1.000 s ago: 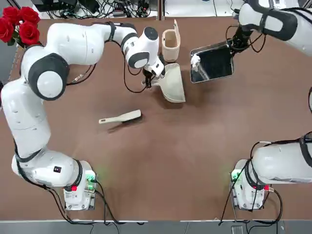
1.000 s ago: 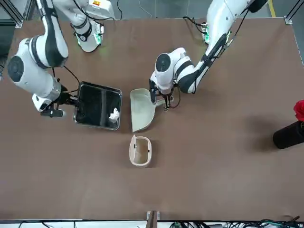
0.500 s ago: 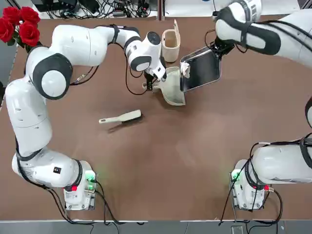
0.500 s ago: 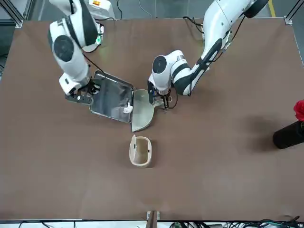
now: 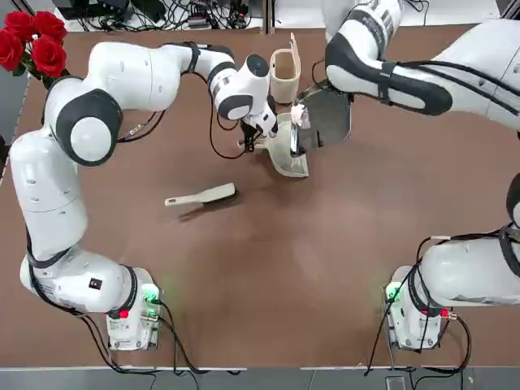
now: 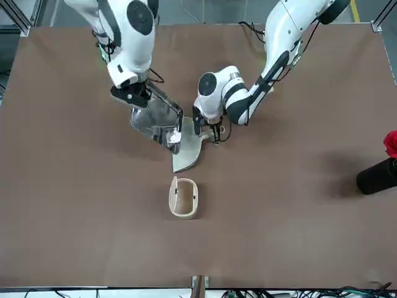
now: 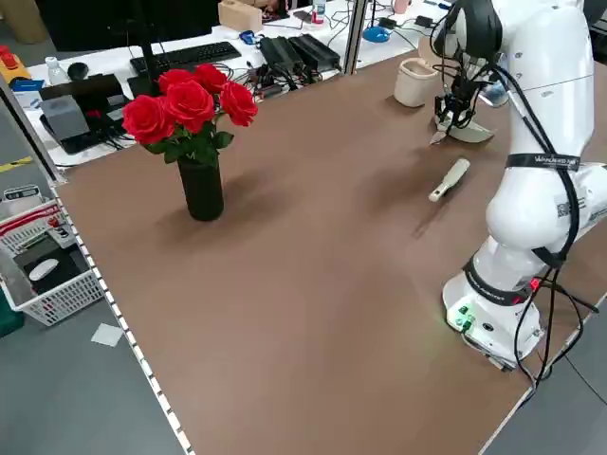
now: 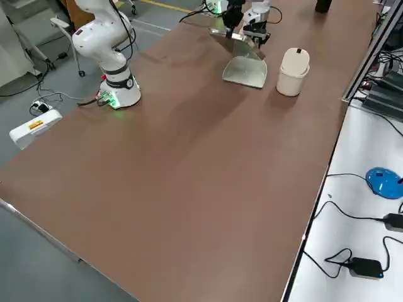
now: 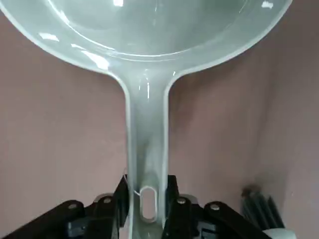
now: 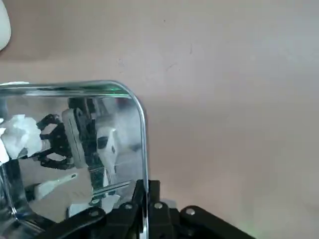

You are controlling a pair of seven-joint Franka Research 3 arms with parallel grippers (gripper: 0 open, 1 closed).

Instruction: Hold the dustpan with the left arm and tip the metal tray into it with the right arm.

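Right gripper [image 10: 147, 191] tilts metal tray [image 10: 75, 144] by dustpan [image 6: 186, 149].

Tray [image 10: 114, 144]: glossy metal; dustpan [image 9: 149, 94]: glossy plastic; tabletop [image 5: 268, 276]: smooth, matt.

Metal tray [image 10: 75, 89] cut off in right wrist view (only partly shown)

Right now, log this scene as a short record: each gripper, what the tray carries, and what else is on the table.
left gripper: shut on the handle of the cream dustpan
right gripper: shut on the rim of the metal tray, beside the dustpan
tray load: crumpled white paper, near the edge toward the dustpan
tray pose: tilted toward the scoop
dustpan load: none visible
hand brush: lying on the table
small cream bin: upright, beyond the scoop
red roses: in a black vase
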